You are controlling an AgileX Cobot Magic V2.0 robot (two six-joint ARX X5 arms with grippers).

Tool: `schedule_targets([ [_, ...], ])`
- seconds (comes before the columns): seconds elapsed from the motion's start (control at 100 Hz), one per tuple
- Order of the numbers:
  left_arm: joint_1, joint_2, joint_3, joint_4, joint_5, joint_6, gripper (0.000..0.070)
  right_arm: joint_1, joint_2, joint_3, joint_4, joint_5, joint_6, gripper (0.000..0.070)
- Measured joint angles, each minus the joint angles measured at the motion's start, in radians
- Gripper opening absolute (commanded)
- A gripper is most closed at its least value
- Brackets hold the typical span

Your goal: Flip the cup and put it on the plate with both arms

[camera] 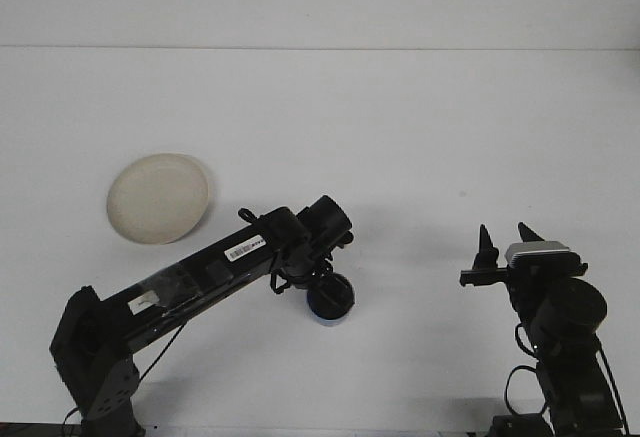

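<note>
- Blue cup (pixel 331 312) sits on the white table (pixel 400 127) in the near middle, and most of it is covered from above by the left arm's black wrist, so only its lower rim and a sliver of its side show.
- Left gripper (pixel 326 292) is right down on top of that cup; whether its jaws are spread or closed around the cup cannot be told, because the wrist hides them.
- The left arm runs in a long diagonal from its base at the lower left up to the cup, with a white label on its upper face.
- Cream plate (pixel 158 198) lies flat on the table off to the left and farther back, well apart from the cup, with nothing on it.
- Over on the right, the right gripper (pixel 505 239) is held up above its arm, points away toward the back, nearly level, well apart from the cup.
- Its jaws stand parted, two dark tips with clear white table showing between them, and they have hold of nothing.
- The right arm's round black joint sits below that, at the lower right corner.
</note>
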Motion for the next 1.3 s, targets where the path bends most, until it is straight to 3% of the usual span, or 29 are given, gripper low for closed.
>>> schedule_targets([
  [0.1, 0.000, 0.013, 0.000, 0.000, 0.000, 0.004, 0.0000, 0.000, 0.000, 0.000, 0.000, 0.000, 0.000, 0.0421],
  [0.42, -0.003, 0.013, 0.031, -0.066, -0.033, 0.013, 0.0007, 0.000, 0.000, 0.000, 0.000, 0.000, 0.000, 0.0421],
  [0.67, 0.051, 0.013, 0.211, -0.230, -0.142, 0.053, 0.0007, 0.000, 0.000, 0.000, 0.000, 0.000, 0.000, 0.0421],
  [0.89, 0.206, 0.013, 0.389, -0.278, -0.230, 0.065, 0.0007, 0.000, 0.000, 0.000, 0.000, 0.000, 0.000, 0.0421],
  [1.3, 0.638, 0.013, 0.425, -0.282, -0.238, 0.081, 0.0008, 0.000, 0.000, 0.000, 0.000, 0.000, 0.000, 0.0421],
])
